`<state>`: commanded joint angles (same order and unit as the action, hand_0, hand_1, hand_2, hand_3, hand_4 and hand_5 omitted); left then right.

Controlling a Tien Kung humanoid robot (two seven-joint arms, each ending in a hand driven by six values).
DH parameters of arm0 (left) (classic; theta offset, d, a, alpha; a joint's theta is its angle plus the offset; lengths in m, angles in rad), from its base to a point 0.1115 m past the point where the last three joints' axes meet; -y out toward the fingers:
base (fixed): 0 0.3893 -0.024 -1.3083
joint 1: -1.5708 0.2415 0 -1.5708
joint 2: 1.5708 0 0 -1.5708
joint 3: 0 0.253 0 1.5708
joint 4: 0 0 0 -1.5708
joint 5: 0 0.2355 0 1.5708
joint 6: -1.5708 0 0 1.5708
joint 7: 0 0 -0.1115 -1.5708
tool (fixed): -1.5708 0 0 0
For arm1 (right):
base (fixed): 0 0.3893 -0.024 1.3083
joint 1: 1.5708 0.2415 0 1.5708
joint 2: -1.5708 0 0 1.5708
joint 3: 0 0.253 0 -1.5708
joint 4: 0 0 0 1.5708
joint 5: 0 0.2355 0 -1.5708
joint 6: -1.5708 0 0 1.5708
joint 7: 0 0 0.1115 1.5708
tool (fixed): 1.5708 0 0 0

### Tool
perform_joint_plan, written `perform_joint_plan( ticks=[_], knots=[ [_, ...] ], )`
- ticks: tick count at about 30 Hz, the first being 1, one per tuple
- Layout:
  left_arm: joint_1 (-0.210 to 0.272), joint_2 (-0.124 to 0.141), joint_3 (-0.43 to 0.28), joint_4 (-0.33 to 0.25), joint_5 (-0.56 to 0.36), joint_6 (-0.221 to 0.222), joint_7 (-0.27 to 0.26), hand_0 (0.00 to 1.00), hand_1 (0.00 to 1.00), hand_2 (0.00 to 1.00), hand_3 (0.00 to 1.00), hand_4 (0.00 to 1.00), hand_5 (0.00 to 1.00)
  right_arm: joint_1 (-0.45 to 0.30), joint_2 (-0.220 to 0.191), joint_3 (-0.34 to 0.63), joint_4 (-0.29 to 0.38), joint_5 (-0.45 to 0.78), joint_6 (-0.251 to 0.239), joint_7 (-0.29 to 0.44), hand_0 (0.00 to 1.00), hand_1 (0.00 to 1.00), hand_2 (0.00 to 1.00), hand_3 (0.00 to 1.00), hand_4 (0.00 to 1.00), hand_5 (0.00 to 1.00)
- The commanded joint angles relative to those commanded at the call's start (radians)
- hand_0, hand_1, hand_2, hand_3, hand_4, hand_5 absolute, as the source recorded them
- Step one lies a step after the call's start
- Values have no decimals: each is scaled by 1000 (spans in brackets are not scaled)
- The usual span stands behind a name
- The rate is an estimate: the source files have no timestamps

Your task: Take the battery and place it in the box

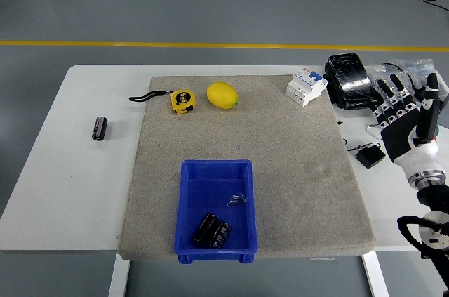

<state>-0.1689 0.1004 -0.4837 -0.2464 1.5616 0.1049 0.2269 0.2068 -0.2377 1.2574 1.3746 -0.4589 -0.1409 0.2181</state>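
Observation:
A small black battery (100, 128) lies on the bare white table at the left, off the mat. A blue box (216, 210) sits at the mat's near edge, with two black batteries (212, 230) and a small metal clip inside. My right hand (405, 111) hovers over the table's right side, far from the lone battery, fingers spread and holding nothing. The left arm does not show.
A grey mat (280, 163) covers the table's middle. On it lie a yellow tape measure (182, 100), a lemon (222, 95) and a white circuit breaker (306, 86). A black wrapped pack (351, 81), a plastic bag and a small black adapter (370, 156) crowd the right side.

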Motion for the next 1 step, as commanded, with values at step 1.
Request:
perform_joint_plan(
  ticks=[1],
  knots=[
    [1,1,0,-1,2,-2,0,680,643,686,612,623,675,-1,1,1,2,-18,-5,-2,933,880,881,932,998,998]
  ],
)
